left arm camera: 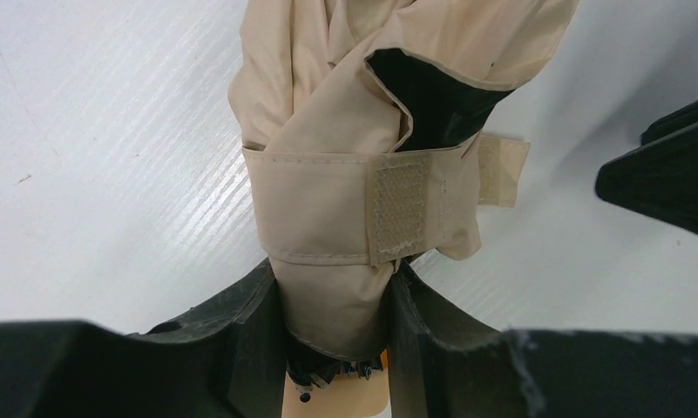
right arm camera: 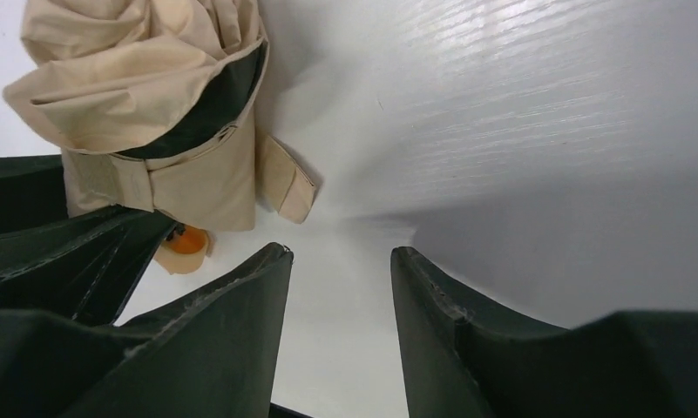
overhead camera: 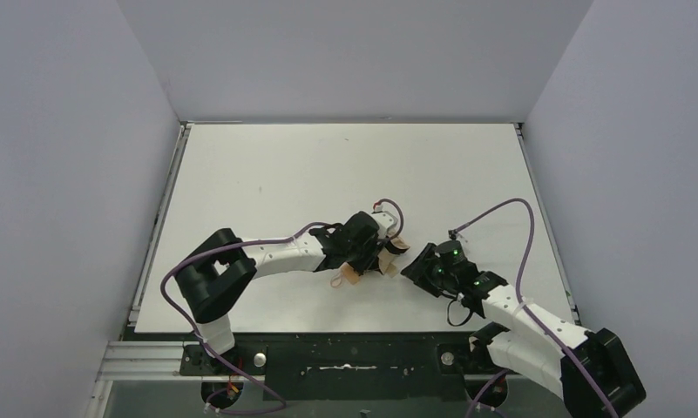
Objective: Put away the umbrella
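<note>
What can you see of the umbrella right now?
The umbrella is folded into a loose bundle of beige fabric with a black lining, lying on the white table. A beige strap with a velcro patch wraps it, tab end sticking out. Black rib tips and a tan handle show at the end that the left pincer clamps.

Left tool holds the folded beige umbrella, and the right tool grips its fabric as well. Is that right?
Not quite. The right tool grips nothing: the right wrist view shows its fingers apart over bare table, beside the umbrella. The left tool does hold the folded beige umbrella.
</note>
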{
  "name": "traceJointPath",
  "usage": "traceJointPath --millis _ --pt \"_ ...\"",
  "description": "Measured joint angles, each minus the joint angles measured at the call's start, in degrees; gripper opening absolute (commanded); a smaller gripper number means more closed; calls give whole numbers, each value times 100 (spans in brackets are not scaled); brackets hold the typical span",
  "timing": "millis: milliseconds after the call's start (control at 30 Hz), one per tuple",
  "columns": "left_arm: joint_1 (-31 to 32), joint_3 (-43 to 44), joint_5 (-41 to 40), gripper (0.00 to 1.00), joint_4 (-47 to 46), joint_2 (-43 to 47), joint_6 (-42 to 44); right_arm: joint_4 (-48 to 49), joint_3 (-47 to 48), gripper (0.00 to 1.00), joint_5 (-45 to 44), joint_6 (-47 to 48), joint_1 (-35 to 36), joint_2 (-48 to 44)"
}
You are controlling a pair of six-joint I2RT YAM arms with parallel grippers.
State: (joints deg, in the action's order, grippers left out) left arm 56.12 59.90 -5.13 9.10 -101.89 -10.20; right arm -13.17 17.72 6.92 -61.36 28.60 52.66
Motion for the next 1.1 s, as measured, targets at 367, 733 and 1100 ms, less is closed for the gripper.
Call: traceJointPath --millis 367,733,1100 --pt "61 76 -114 0 68 -57 -240 826 170 44 -487 -881 299 1134" --pt "96 168 -190 0 164 -127 -326 1464 256 42 -337 -1163 299 1663" --pt "96 238 -190 0 173 -195 -444 2437 -44 36 -31 -1353 299 1884"
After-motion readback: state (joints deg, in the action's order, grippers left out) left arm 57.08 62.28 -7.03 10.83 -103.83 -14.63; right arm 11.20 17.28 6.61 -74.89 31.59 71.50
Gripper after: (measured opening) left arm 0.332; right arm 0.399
